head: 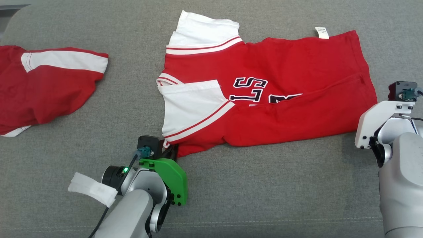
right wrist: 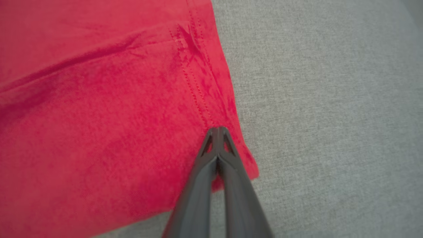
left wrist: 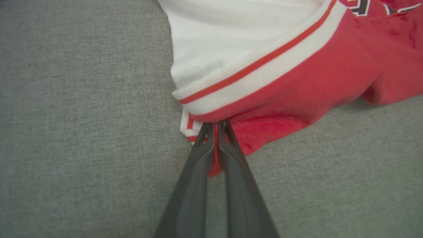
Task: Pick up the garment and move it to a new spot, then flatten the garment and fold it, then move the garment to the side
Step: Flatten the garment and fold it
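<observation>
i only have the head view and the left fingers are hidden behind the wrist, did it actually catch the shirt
observer: yes. The left wrist view shows the left gripper shut on the shirt, with red fabric pinched in it just below the white sleeve cuff.
operator: and the right one, i just see its wrist by the hem
observer: the right wrist view shows the right gripper shut too, on the bottom hem corner beside the stitched seam.
operator: is that corner lifted
observer: it doesn't look lifted. In that view the corner lies flat on the grey surface.
</observation>
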Robot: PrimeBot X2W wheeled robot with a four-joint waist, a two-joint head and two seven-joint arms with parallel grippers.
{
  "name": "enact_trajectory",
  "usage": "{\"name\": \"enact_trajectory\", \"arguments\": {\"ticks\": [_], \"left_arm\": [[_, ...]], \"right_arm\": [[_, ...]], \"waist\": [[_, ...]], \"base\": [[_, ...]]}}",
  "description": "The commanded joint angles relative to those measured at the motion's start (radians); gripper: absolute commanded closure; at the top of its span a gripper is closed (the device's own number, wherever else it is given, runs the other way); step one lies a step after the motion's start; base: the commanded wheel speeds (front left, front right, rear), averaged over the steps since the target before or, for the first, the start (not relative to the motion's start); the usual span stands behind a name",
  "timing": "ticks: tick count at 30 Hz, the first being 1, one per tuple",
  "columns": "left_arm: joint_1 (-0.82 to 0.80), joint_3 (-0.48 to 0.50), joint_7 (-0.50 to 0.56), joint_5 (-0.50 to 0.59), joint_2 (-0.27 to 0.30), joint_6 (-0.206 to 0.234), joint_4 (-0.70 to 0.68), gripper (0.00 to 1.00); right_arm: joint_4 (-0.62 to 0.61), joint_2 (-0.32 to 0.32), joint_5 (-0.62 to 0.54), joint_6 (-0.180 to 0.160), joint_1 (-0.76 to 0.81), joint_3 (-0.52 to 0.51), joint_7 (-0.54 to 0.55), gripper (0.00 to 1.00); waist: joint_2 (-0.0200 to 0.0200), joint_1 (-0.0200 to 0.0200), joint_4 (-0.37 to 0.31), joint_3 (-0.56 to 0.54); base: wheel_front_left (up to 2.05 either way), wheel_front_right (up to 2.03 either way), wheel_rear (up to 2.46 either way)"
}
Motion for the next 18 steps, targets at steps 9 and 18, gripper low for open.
{"name": "enact_trajectory", "arguments": {"ticks": [9, 18], "left_arm": [[-0.002, 0.0, 0.001, -0.009, 0.01, 0.007, -0.006, 0.14], [-0.001, -0.001, 0.003, -0.015, 0.014, 0.018, -0.024, 0.0]], "right_arm": [[-0.048, 0.004, 0.008, -0.001, 0.015, -0.022, -0.016, 0.0], [-0.063, 0.007, 0.011, -0.001, 0.028, -0.023, 0.003, 0.0]], "waist": [[0.0, 0.0, -0.004, -0.003], [0.0, 0.0, -0.002, -0.011]], "base": [[0.0, 0.0, 0.0], [0.0, 0.0, 0.0]]}}
